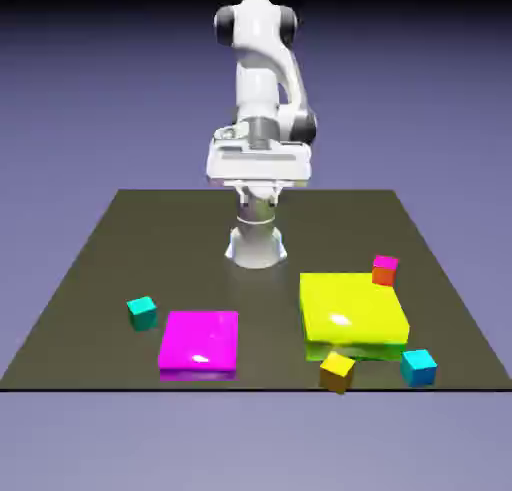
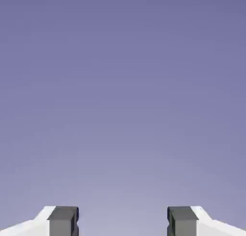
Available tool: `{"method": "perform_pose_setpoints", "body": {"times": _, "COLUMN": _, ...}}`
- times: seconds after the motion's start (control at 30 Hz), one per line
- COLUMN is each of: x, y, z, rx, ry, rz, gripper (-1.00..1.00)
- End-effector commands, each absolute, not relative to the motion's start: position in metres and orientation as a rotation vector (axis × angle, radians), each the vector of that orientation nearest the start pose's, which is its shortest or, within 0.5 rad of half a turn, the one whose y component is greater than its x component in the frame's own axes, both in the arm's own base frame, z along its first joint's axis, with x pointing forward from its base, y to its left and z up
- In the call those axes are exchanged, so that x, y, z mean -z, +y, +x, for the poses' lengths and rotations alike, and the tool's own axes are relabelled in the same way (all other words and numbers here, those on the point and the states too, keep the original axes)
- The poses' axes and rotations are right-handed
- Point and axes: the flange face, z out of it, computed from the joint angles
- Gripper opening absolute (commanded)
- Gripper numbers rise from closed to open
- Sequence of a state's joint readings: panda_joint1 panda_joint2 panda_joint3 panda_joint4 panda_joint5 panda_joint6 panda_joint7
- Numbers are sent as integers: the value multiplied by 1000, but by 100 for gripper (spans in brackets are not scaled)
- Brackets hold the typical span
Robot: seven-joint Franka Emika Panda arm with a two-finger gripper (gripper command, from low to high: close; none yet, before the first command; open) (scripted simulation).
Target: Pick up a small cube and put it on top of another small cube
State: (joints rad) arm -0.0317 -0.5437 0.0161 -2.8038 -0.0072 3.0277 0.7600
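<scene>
Claw (image 2: 123,223) agape, empty; no legible writing on teal cube (image 1: 142,311).

Teal cube (image 1: 142,311) beside magenta slab (image 1: 200,343)

From across and above, we face the whole table (image 1: 80,279) and arm (image 1: 262,89). Our hand view looks along the fingertips (image 2: 63,220) at bare backdrop; nothing is shared.

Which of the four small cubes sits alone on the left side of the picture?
The teal cube, beside the magenta slab; the other three cluster around the yellow slab.
</scene>
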Motion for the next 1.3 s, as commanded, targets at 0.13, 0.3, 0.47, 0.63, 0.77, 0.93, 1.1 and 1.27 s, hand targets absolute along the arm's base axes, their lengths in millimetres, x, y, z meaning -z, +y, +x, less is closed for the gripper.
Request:
{"method": "perform_pose_setpoints", "body": {"times": 0.13, "x": -412, "y": -51, "z": 406, "rx": 912, "ry": 1268, "rz": -2527, "gripper": 0}}
{"method": "perform_pose_setpoints", "body": {"times": 0.3, "x": -373, "y": -99, "z": 409, "rx": 777, "ry": 1532, "rz": -2514, "gripper": 0}}
{"method": "perform_pose_setpoints", "body": {"times": 0.47, "x": -332, "y": -147, "z": 403, "rx": 620, "ry": 1791, "rz": -2454, "gripper": 0}}
{"method": "perform_pose_setpoints", "body": {"times": 0.63, "x": -291, "y": -192, "z": 387, "rx": 447, "ry": 2033, "rz": -2346, "gripper": 0}}
{"method": "perform_pose_setpoints", "body": {"times": 0.77, "x": -259, "y": -225, "z": 370, "rx": 303, "ry": 2209, "rz": -2227, "gripper": 0}}
{"method": "perform_pose_setpoints", "body": {"times": 0.93, "x": -220, "y": -261, "z": 342, "rx": 123, "ry": 2398, "rz": -2042, "gripper": 0}}
{"method": "perform_pose_setpoints", "body": {"times": 1.1, "x": -190, "y": -279, "z": 326, "rx": 24, "ry": 2489, "rz": -1916, "gripper": 0}}
{"method": "perform_pose_setpoints", "body": {"times": 1.27, "x": -137, "y": -279, "z": 326, "rx": 23, "ry": 2489, "rz": -1917, "gripper": 0}}
